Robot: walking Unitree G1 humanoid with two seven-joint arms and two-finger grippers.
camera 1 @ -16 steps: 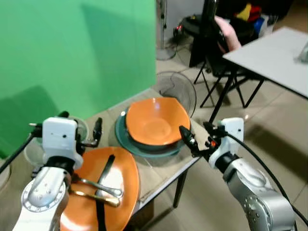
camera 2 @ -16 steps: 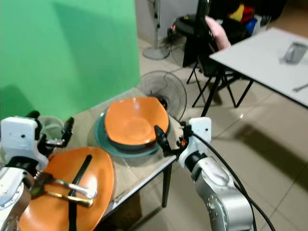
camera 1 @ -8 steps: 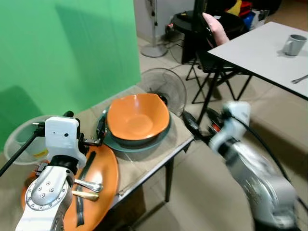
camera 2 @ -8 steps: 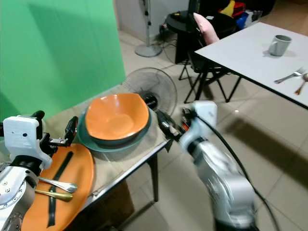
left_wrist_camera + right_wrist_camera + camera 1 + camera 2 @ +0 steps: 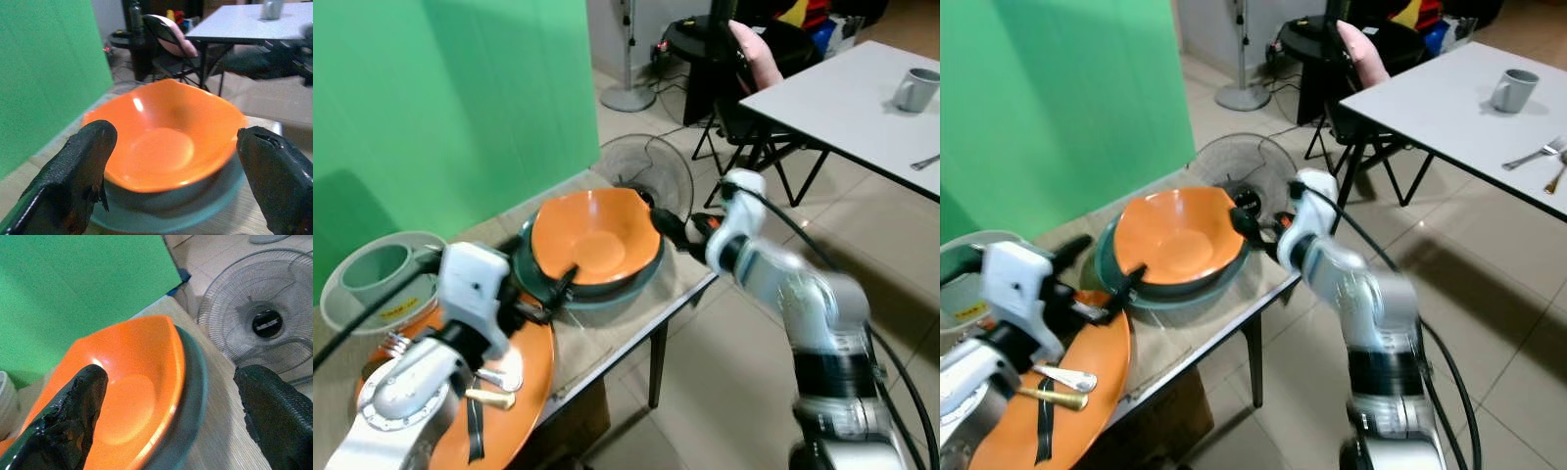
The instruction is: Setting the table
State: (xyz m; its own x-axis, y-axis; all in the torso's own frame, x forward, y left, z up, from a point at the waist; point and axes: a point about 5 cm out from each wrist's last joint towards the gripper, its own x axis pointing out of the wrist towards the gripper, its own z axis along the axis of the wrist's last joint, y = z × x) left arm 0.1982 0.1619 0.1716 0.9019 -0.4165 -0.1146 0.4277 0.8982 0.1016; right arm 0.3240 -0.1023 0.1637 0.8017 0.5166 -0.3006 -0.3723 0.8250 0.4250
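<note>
Bowl: orange squarish bowl (image 5: pixel 595 238) is sitting inside a dark teal round dish (image 5: pixel 636 286), near the corner of the wooden bench (image 5: pixel 636 333).
Left gripper: left gripper (image 5: pixel 555 291) is reaching at the near-left side of the bowl; its fingers (image 5: pixel 78 181) are spreading wide, both on that side of the bowl, holding nothing.
Right gripper: right gripper (image 5: pixel 668 227) is pointing at the bowl's right rim; its fingers (image 5: pixel 73 416) are standing wide apart, gripping nothing.
Plate: large orange oval plate (image 5: pixel 524 387) is lying beside the dish, carrying a silver spoon (image 5: pixel 1065 376), a gold utensil (image 5: pixel 1048 397) and a black strip (image 5: pixel 1043 423).
Behind: green screen (image 5: pixel 440 108) is standing behind the bench; a floor fan (image 5: pixel 651 166) is standing beyond the bench corner.
Far right: white table (image 5: pixel 852 103) is carrying a grey mug (image 5: pixel 913 88).
</note>
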